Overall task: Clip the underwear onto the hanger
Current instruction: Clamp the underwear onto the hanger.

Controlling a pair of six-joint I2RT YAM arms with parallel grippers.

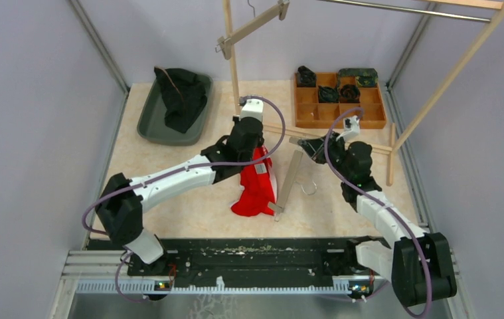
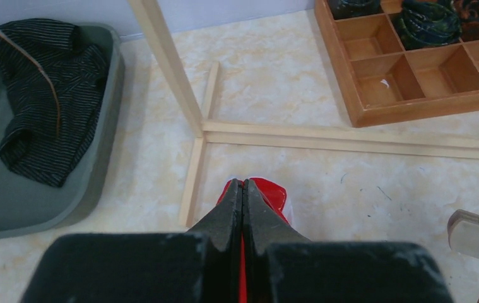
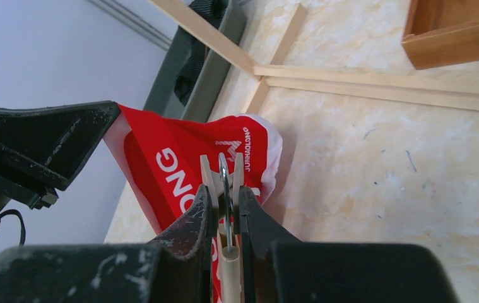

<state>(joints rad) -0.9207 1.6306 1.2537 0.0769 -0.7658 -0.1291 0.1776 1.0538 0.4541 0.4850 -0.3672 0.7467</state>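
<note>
Left gripper (image 2: pixel 243 192), clamped tight on the red underwear (image 3: pixel 161 158), holds it at nine o'clock of the right gripper (image 3: pixel 224 201), itself squeezing the hanger clip (image 3: pixel 223 172).

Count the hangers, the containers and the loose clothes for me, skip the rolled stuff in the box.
Hangers: 2 (hanging hanger, table hanger)
Containers: 2 (grey tray, wooden box)
Loose clothes: 2 (red underwear, black garment)
Total: 6
</note>
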